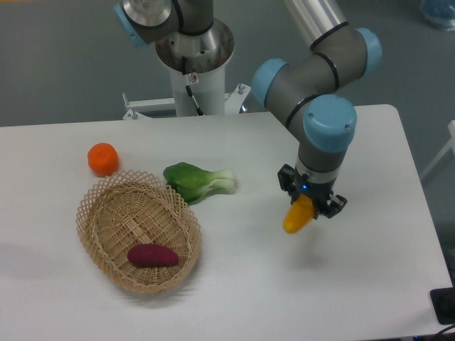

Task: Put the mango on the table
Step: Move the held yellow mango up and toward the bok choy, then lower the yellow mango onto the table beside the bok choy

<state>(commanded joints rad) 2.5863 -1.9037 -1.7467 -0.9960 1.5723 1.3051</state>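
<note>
The mango (297,216), a yellow-orange oblong fruit, hangs tilted in my gripper (308,204), which is shut on its upper end. Its lower tip points down and to the left, a little above the white table (242,284). A faint shadow lies on the tabletop below and to the right of it. The fruit's top is hidden between the black fingers.
A wicker basket (138,229) at the front left holds a purple sweet potato (152,255). A bok choy (197,180) lies just behind the basket, and a round orange fruit (103,158) sits at the left. The robot's base (193,64) stands at the table's far edge.
</note>
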